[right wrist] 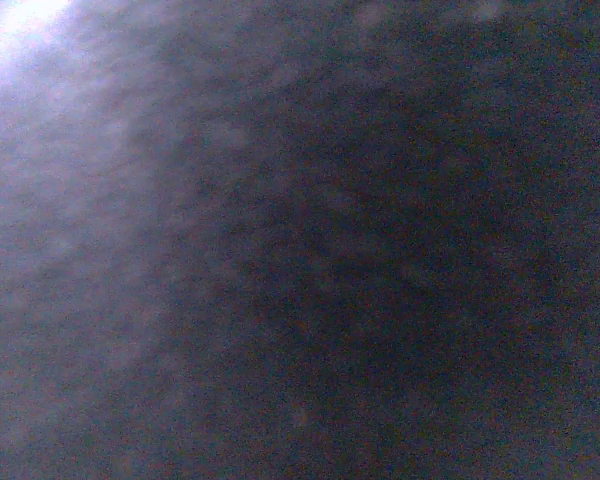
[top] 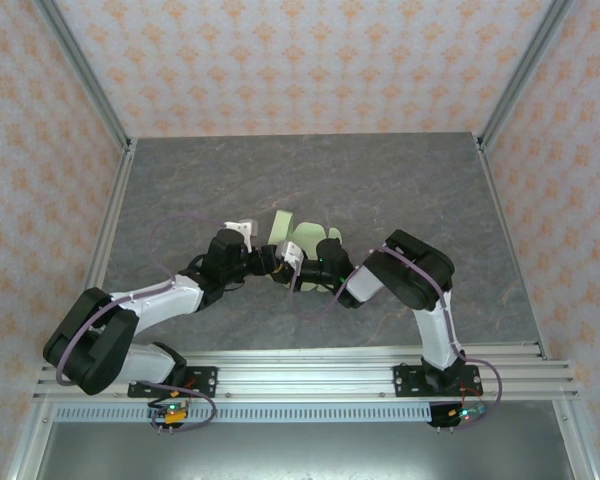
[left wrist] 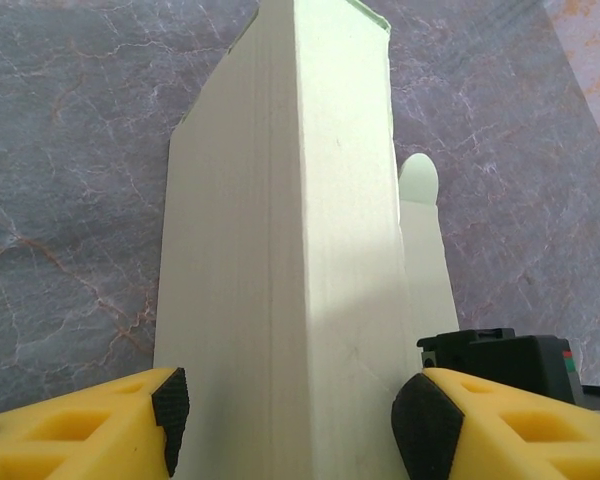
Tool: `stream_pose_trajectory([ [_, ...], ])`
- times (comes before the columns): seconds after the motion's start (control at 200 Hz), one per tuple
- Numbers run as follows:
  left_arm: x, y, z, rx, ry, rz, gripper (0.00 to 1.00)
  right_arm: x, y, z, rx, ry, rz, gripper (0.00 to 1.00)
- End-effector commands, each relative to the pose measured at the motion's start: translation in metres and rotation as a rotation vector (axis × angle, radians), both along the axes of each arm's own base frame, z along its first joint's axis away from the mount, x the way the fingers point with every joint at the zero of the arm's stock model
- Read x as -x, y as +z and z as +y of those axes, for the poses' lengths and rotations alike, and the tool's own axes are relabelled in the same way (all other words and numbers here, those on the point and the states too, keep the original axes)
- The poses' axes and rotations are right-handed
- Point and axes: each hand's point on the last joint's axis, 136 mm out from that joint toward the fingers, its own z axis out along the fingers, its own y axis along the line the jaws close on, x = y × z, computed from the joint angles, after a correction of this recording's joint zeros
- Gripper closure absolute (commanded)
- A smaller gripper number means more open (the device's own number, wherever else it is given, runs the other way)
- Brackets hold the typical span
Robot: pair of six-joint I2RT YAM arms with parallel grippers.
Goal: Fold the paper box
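The paper box (left wrist: 280, 250) is pale yellow-green card folded into a ridge, and it runs away from me between the yellow fingers of my left gripper (left wrist: 290, 400). The black pads (left wrist: 170, 415) sit against its two sides, but the gripper is not shut on it. A rounded tab (left wrist: 418, 180) sticks out on the right. From above, the paper box (top: 308, 245) lies at the table's middle, where my left gripper (top: 285, 265) and right gripper (top: 325, 270) meet. The right wrist view is dark and blurred, so its jaws cannot be made out.
The grey marbled tabletop (top: 400, 190) spreads around the box, bounded by aluminium rails (top: 108, 240) and patterned walls. A black housing (left wrist: 500, 355) sits just beside my left gripper's right finger. Both arm bases stand on the near rail (top: 310, 375).
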Motion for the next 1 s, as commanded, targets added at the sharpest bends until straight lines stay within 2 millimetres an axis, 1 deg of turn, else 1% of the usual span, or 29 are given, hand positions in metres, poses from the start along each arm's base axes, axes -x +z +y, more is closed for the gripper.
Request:
stream_pose_trajectory([
  [0.0,0.026,-0.047,0.011,-0.089,-0.019,0.17,0.37,0.027,-0.013,0.006,0.052,0.099,-0.001,0.78],
  [0.115,0.023,-0.037,0.011,-0.079,-0.014,0.143,0.37,0.019,-0.009,0.001,0.021,0.025,0.0,0.7],
  [0.2,0.022,-0.031,0.011,-0.081,-0.02,0.139,0.36,0.018,-0.008,-0.004,0.0,-0.006,0.012,0.68],
  [0.29,0.021,-0.026,0.01,-0.095,-0.048,0.125,0.37,0.017,-0.012,-0.005,-0.014,-0.023,0.036,0.64],
  [0.405,0.021,-0.022,0.009,-0.091,-0.059,0.13,0.37,0.015,-0.014,-0.005,-0.022,-0.043,0.057,0.63],
  [0.536,0.021,-0.022,0.011,-0.072,-0.037,0.128,0.36,0.012,-0.023,-0.003,0.023,-0.05,0.054,0.63],
  [0.571,0.022,-0.023,0.012,-0.065,-0.031,0.124,0.36,0.012,-0.028,-0.002,0.053,-0.051,0.049,0.63],
  [0.601,0.022,-0.025,0.012,-0.064,-0.031,0.123,0.36,0.013,-0.033,-0.002,0.082,-0.048,0.036,0.63],
  [0.691,0.023,-0.029,0.012,-0.066,-0.034,0.133,0.36,0.019,-0.057,0.0,0.211,-0.027,-0.001,0.65],
  [0.741,0.024,-0.031,0.012,-0.069,-0.034,0.14,0.36,0.019,-0.066,0.002,0.255,-0.026,-0.014,0.67],
  [0.796,0.024,-0.032,0.012,-0.07,-0.034,0.14,0.36,0.019,-0.066,0.004,0.268,-0.022,-0.016,0.71],
  [0.851,0.025,-0.034,0.012,-0.069,-0.038,0.147,0.36,0.023,-0.066,0.005,0.273,0.002,-0.015,0.76],
  [0.996,0.025,-0.035,0.011,-0.055,-0.025,0.155,0.36,0.035,-0.072,0.01,0.315,0.099,-0.002,0.84],
])
